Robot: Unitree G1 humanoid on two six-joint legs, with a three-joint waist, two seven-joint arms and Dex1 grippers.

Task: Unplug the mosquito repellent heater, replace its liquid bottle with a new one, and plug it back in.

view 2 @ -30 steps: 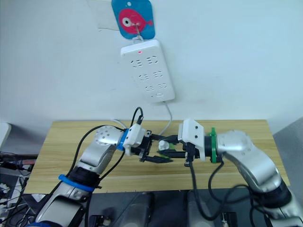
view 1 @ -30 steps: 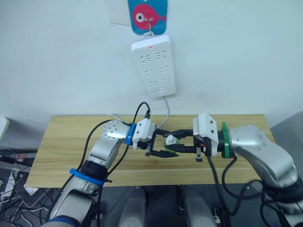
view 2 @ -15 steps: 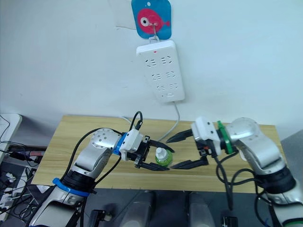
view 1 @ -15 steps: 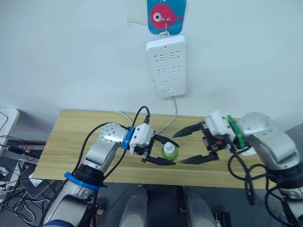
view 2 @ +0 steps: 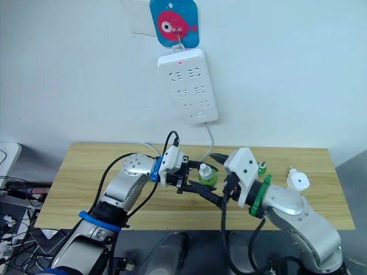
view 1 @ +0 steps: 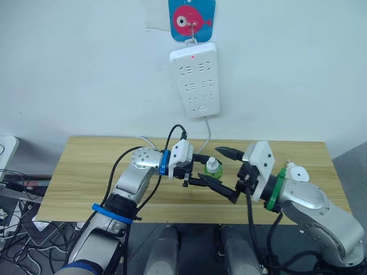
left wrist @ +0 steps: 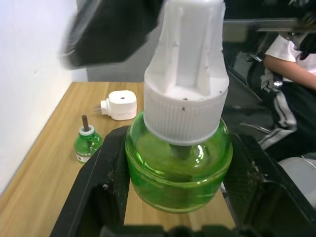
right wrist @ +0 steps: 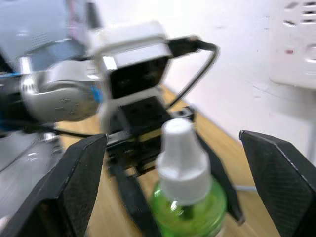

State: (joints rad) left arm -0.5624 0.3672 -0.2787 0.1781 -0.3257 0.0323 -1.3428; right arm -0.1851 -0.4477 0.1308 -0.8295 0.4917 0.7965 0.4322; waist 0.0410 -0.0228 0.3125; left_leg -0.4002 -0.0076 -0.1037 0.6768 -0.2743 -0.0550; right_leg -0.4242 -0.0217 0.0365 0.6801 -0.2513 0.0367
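Left gripper (view 2: 198, 182) pinching capped green bottle (view 2: 206, 175) at frame centre, right gripper (view 2: 218, 179) spread wide around it.

We see both arms reaching inward, meeting at centre. The left gripper (view 1: 202, 173) is clamped on the green bottle (left wrist: 178, 165); the right gripper (view 1: 225, 172) faces it, its 2 fingers spread wide.

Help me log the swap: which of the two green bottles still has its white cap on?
The green bottle held in the left gripper; the other bottle, standing on the table beside the heater, shows a bare wick.
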